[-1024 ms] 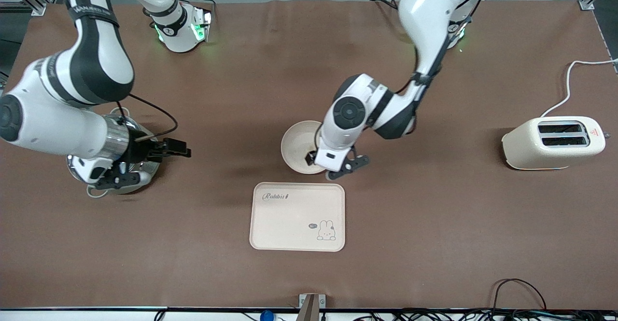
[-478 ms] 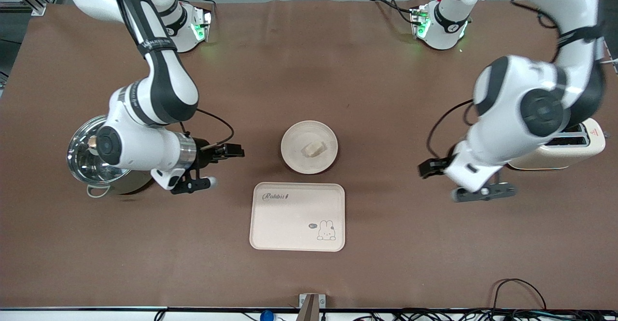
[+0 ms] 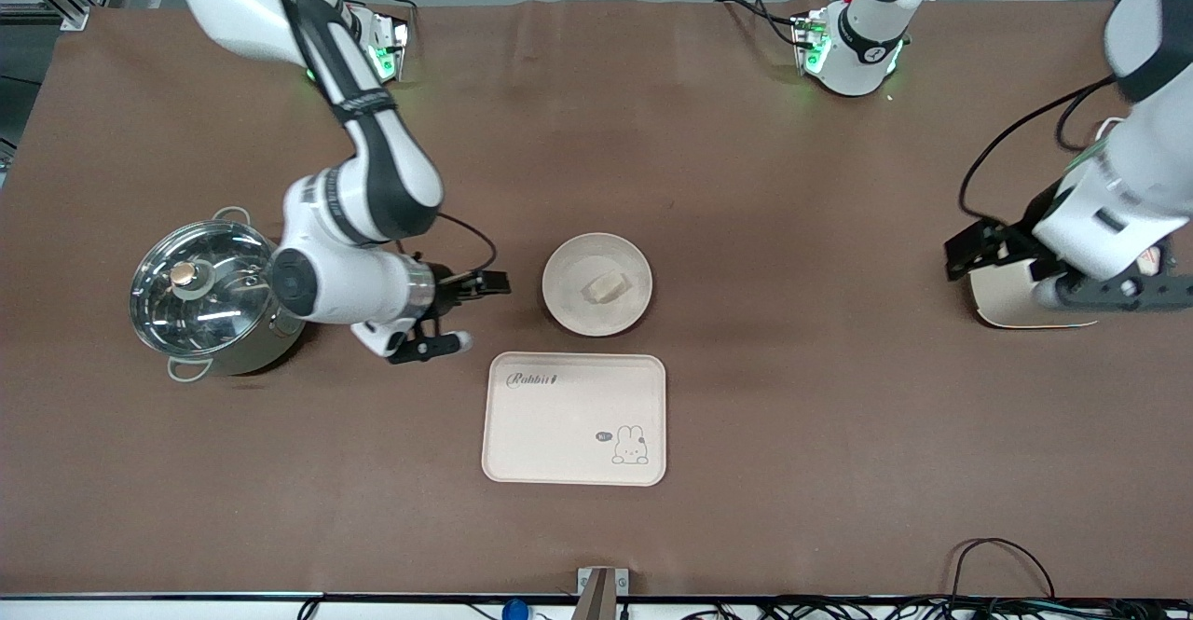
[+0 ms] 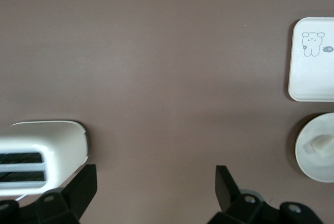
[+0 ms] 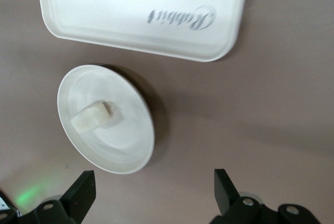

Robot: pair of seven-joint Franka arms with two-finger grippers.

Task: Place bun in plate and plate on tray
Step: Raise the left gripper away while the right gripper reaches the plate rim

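Bun (image 3: pixel 603 288) sits in plate (image 3: pixel 596 284), so step one looks done; step two, plate onto tray (image 3: pixel 574 419), is not yet done. The plate rests on the brown surface (image 3: pixel 802 434), farther from the front camera than the tray and just beside it, w/ a narrow strip of surface between the two. The tray carries nothing.

Right hand (image 3: pixel 463 314) hovers low over the surface, beside the plate toward the right arm's end, fingers apart and empty. The right wrist view shows plate, bun and the tray's "Rabbit" script ahead of those spread fingers. Judging by that, the right arm is approx. placed to take the plate's rim.

Left hand (image 3: pixel 1062 277) is up over the toaster (image 3: pixel 1011 296) at the left arm's end, well apart from the plate; its fingers are apart too, gripping nothing. That arm is on the move.

A lidded pot (image 3: pixel 207 296) stands at the right arm's end, no part of the job.

Left to do: grip the plate, lift w/o tipping the bun out, set it on the tray.
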